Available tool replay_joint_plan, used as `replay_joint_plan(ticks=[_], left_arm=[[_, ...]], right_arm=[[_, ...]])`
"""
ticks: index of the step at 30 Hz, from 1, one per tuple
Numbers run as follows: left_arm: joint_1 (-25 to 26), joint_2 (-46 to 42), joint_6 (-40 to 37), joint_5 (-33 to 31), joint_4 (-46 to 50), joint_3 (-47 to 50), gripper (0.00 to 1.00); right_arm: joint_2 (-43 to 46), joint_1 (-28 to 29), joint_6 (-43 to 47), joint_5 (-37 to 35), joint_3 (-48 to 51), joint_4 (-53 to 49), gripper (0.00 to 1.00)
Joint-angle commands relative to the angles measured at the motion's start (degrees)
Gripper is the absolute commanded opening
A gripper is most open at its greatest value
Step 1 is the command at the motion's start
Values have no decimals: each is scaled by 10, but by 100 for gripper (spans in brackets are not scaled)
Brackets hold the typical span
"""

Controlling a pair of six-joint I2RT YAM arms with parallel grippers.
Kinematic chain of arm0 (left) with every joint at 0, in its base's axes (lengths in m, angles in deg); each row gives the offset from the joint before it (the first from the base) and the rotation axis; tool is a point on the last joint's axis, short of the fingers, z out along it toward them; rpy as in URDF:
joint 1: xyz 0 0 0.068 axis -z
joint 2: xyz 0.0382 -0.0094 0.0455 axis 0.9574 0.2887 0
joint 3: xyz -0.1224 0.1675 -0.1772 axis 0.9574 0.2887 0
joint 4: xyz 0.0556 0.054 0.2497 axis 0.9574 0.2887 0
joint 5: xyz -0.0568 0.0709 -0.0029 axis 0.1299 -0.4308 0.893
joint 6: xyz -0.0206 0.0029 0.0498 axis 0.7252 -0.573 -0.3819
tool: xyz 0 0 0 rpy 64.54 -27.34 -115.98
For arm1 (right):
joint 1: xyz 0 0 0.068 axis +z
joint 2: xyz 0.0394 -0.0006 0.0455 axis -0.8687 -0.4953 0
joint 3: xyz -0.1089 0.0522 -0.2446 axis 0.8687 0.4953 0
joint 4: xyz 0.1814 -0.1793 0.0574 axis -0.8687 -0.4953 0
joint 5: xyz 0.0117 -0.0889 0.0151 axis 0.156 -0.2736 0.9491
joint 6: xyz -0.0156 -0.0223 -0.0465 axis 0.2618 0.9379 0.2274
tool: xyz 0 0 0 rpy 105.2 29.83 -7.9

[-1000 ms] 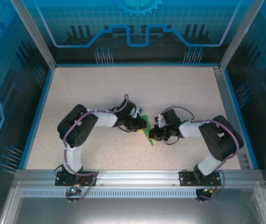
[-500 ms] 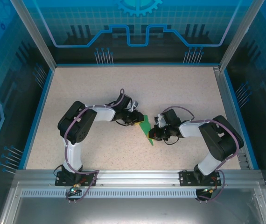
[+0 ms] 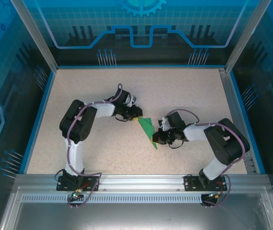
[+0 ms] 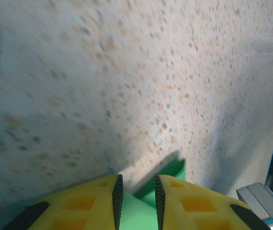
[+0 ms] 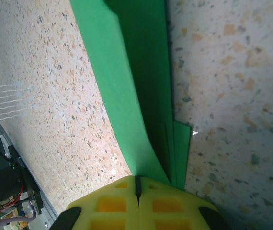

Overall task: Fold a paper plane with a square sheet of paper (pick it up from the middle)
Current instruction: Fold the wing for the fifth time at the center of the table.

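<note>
The paper plane [image 3: 148, 129], a slim dart of bright green paper, lies near the middle of the speckled surface [image 3: 184, 91], with its pointed end toward the arm bases. It sits between the two arms.

The right end effector [image 3: 155, 139] is at the plane's near end. In the right wrist view its yellow fingers [image 5: 112, 203] are pressed together with no gap, and the green paper comes out from between them, so it has hold of the plane. Several folded layers show there (one raised flap curves up off the flatter ones).

The left end effector [image 3: 134, 114] is just at the plane's far end. Its yellow fingers [image 4: 86, 201] stand narrowly apart in the left wrist view, and green paper [image 4: 172, 170] shows through and beyond the gap. Whether the pads touch the paper cannot be told.
</note>
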Motion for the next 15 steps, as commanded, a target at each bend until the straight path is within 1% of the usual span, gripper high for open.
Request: replay_joint_plan(ticks=[1, 6, 8, 10, 12, 15], left_arm=[[-13, -3, -33, -15, 45, -26, 29], [-12, -69, -21, -2, 48, -9, 31], [-11, -107, -14, -2, 37, 15, 31], [-6, -138, 2, 15, 14, 47, 29], [7, -156, 7, 30, 5, 68, 26], [36, -163, -15, 45, 22, 82, 23]], right_arm=[[-44, 17, 11, -57, 26, -92, 2], [-39, 18, 5, -53, 18, -90, 2], [-35, 18, 3, -53, 15, -91, 3], [-32, 18, 1, -53, 13, -93, 3], [-29, 17, -1, -54, 12, -94, 3], [-26, 18, -3, -56, 11, -94, 4]])
